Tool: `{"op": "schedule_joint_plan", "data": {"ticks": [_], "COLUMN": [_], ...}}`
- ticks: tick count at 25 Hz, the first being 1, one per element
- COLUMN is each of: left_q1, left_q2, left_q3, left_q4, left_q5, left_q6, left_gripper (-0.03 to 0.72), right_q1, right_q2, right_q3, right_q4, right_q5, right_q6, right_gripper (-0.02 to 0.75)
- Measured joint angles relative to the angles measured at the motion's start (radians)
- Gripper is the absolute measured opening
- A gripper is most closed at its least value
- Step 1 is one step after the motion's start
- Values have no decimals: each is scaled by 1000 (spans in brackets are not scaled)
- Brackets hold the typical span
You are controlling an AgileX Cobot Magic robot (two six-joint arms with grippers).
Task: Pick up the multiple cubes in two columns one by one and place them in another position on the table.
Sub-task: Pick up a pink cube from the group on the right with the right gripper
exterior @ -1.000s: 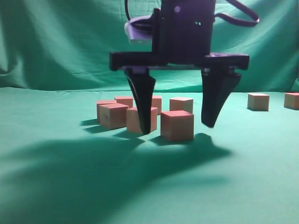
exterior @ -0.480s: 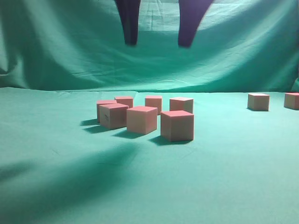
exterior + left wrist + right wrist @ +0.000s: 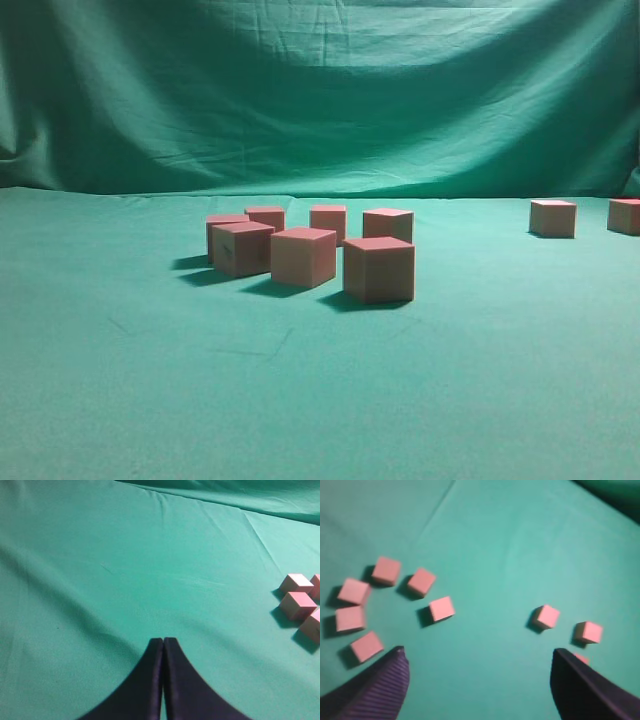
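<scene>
We have just come up off the table; a second ago our right arm's black two-fingered gripper (image 3: 477, 680) straddled the front small pinkish-red matte cube (image 3: 380, 269) at the centre of the exterior view, half a second ago only the finger ends hung at the top edge, and now that view holds no arm at all; the cube sits where it sat, so we judge it set down rather than lifted, and this placement done.

In the right wrist view the jaws stand wide with nothing between them, high over the wide green cloth-covered table (image 3: 300, 400); six cubes lie loosely grouped at centre-left of that frame (image 3: 395, 605), two more stand apart at centre-right (image 3: 567, 625), with a hint of a third by the right finger; in the exterior view the pair sits at the far right edge (image 3: 553, 218).

Our left arm's black gripper (image 3: 163, 645) shows at the bottom of its own view with its fingers pressed together, holding nothing, cubes only at its right edge.

We take it the next fetch falls to the right arm.
</scene>
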Motion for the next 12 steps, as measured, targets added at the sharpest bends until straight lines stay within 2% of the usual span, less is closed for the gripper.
{"op": "schedule_joint_plan", "data": {"ticks": [3, 7, 12], "left_q1": [0, 0, 0], "left_q2": [0, 0, 0], "left_q3": [0, 0, 0], "left_q4": [0, 0, 0], "left_q5": [0, 0, 0], "left_q6": [0, 0, 0], "left_gripper": [0, 0, 0], "right_q1": [-92, -275, -503], "right_q2": [-42, -50, -15], "right_q3": [0, 27, 177], "right_q4": [-36, -21, 64], "right_q5": [4, 6, -9], "right_q6": [35, 49, 46], "right_gripper": [576, 576, 576]}}
